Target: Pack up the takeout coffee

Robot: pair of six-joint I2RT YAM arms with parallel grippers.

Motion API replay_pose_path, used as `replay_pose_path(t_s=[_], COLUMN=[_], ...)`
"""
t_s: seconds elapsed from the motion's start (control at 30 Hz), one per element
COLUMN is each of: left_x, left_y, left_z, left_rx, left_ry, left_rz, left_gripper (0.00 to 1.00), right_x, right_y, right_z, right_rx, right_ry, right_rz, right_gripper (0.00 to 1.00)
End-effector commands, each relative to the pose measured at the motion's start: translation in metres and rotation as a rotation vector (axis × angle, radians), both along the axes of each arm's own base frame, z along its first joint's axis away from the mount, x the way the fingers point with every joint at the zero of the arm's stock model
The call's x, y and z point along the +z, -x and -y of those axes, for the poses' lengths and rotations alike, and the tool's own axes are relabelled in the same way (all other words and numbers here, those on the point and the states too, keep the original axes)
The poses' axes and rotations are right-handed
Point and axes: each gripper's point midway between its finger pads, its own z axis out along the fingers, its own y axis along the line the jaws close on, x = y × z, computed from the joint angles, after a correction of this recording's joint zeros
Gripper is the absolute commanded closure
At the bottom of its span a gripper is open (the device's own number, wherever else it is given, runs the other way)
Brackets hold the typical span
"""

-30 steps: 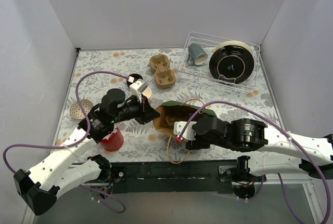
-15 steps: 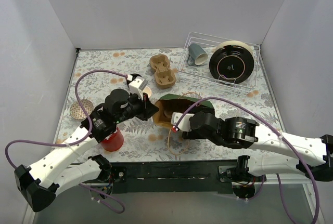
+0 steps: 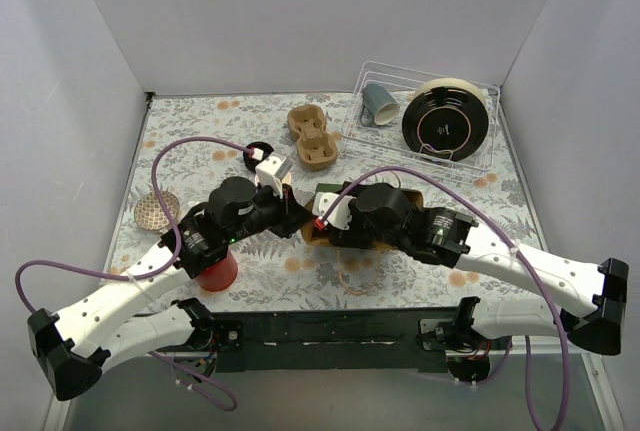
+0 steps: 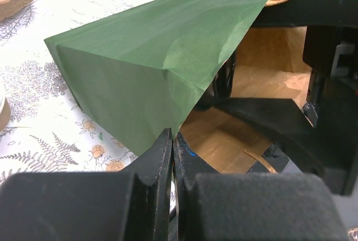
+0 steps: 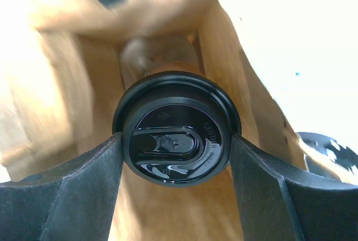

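Bag: green paper bag, lying on its side, brown inside.
Left gripper: clamped on the bag's mouth edge, holding it open for you.
Right gripper: grasping the takeout coffee by its sides, black lid on.
Change: in the last second your right arm has pushed forward; the cup now sits inside the bag's mouth.
Meaning: insertion is under way; you likely release once deeper.

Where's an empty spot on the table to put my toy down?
The back-left corner, between the black lid and the wall, is bare. So is the patch in front of the clear rack, by the right wall. The middle is crowded: both arms meet at the green bag.
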Motion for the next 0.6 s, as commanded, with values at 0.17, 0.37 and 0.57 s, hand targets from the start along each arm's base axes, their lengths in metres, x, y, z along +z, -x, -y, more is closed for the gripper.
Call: replay_pose_path(t_s=[0.17, 0.37, 0.57], left_x=[0.003, -0.006, -0.012], left_y=[-0.002, 0.009, 0.01], left_z=[-0.011, 0.0, 0.001], left_rx=[0.041, -0.042, -0.056], left_ry=[-0.019, -0.009, -0.027], left_rz=[0.045, 0.025, 0.034], left_gripper=[1.0, 1.0, 1.0], right_x=[0.007, -0.02, -0.042], right_y=[0.023, 0.033, 0.011], right_z=[-0.003, 0.021, 0.029], right_rx=[0.164, 0.134, 0.039], right_ry=[-0.063, 0.028, 0.137], right_rz=[-0.015, -0.086, -0.034], right_gripper=[0.64, 0.64, 0.66])
